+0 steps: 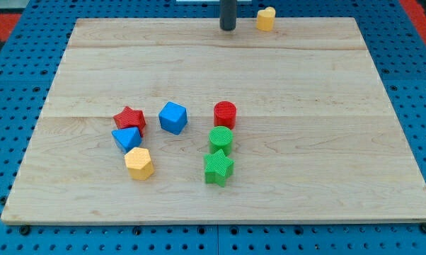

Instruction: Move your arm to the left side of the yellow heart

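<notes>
Dark rod descending from the view's top edge, ending in my tip (228, 28) against the far edge of the worktop (326, 177). No fingers on this rig, so nothing to hold apart, together, or clamped; only a blunt rod end for pushing. Rod upright, apparently vertical; upper part cut off by the frame, so the rest of the arm cannot be described.

Just beside my tip, at its 3 o'clock, the yellow heart (266, 19), sitting at the very far edge of the wooden board, around 12 o'clock on the board overall. A small gap of bare wood between the two; not touching. Judged from this placing, my tip already on the heart's left side, or very close to the wanted spot, with no push called for.

Well apart from both, toward the board's 7 o'clock, a loose cluster of other blocks. Red star (130, 119) at the cluster's 10 o'clock, blue triangle (127, 137) touching just below it, yellow hexagon (139, 163) below that at 6 o'clock. Blue cube-like block (173, 117) just beside the star, at its 3 o'clock. Farther toward the view's right, a column: red cylinder (225, 114) at the top, green cylinder (221, 139) beneath, green star (219, 167) lowest, each close to or touching the next.

Cluster out of the way, probably irrelevant to this task.
</notes>
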`<state>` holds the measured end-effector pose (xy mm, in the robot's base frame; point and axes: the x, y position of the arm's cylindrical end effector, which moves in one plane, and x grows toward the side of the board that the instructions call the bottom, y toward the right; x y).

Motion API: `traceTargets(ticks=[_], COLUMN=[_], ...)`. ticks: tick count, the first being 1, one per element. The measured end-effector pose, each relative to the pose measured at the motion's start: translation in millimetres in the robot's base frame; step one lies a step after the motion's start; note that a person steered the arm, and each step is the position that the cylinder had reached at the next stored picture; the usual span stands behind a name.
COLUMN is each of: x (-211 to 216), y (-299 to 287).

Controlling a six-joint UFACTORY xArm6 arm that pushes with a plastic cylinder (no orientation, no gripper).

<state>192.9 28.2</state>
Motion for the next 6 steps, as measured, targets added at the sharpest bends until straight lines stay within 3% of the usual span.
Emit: traceTargets(ticks=[1,2,3,4,5,6], x=[-1,42,184,157,58,0], y=[6,62,64,167,200,169])
